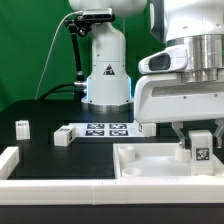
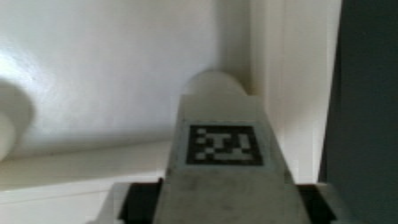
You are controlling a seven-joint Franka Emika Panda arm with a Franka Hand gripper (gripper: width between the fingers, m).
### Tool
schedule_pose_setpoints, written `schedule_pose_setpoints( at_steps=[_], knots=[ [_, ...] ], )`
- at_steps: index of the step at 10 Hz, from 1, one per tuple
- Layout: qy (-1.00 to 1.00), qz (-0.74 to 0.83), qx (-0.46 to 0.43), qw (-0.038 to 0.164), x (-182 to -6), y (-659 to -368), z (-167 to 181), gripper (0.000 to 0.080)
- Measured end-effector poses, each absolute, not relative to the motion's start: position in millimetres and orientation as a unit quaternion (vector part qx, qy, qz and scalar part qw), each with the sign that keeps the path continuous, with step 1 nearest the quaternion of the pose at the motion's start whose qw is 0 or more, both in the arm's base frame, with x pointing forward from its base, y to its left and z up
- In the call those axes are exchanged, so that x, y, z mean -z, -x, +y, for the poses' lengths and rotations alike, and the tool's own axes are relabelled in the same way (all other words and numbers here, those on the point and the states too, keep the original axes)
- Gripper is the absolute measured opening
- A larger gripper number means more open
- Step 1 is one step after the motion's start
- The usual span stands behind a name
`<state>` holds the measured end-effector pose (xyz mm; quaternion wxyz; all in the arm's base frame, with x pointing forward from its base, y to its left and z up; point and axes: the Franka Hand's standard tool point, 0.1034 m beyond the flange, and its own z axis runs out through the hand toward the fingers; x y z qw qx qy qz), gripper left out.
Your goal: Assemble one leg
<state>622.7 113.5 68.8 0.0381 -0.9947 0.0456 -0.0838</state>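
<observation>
My gripper [image 1: 200,146] is shut on a leg [image 1: 200,147], a small white block with a black-and-white tag facing the camera. It holds the leg upright over the right part of the large white tray-like piece [image 1: 150,165]. In the wrist view the leg [image 2: 221,140] runs out from between the dark fingers [image 2: 150,202] toward a recessed corner of the tray piece [image 2: 107,60]; I cannot tell whether its far end touches. Two other legs lie on the black table at the exterior view's left: one [image 1: 22,127] far left, one [image 1: 64,136] by the marker board.
The marker board [image 1: 106,129] lies flat on the table in front of the arm's white base [image 1: 107,75]. A white rail [image 1: 15,165] borders the table at the front left. A green backdrop stands behind.
</observation>
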Motion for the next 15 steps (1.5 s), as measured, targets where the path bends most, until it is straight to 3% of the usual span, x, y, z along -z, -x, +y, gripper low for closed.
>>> schedule_pose_setpoints(
  at_steps=[2, 10, 14, 15],
  knots=[
    [0.973, 0.207, 0.075, 0.065, -68.5, -623.0, 108.9, 0.0290],
    [0.762, 0.637, 0.021, 0.115, -67.4, -619.5, 112.1, 0.0295],
    [0.675, 0.728, 0.001, 0.121, -66.8, -617.9, 118.3, 0.0295],
    [0.690, 0.713, 0.004, 0.121, -66.6, -617.7, 118.4, 0.0422]
  ],
)
